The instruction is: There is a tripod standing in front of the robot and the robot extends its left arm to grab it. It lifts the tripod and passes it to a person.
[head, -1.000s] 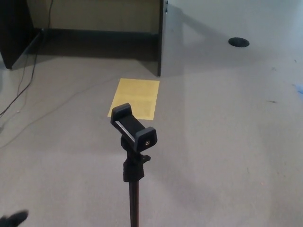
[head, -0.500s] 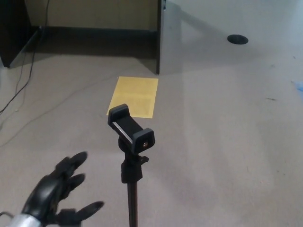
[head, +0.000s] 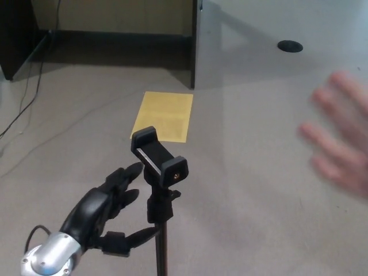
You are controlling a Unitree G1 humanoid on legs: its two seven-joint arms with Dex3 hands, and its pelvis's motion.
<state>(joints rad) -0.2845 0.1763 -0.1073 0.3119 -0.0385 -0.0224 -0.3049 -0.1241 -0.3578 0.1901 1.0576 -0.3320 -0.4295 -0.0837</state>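
Reaching is the step in hand: the left robot hand (head: 106, 210) is spread wide with nothing in it, its thumb low and almost at the pole of the tripod (head: 159, 190), which stands upright on the floor just to the hand's right. Next it should close around the pole below the phone clamp (head: 158, 156) before lifting toward the person's hand (head: 339, 132), blurred, far right.
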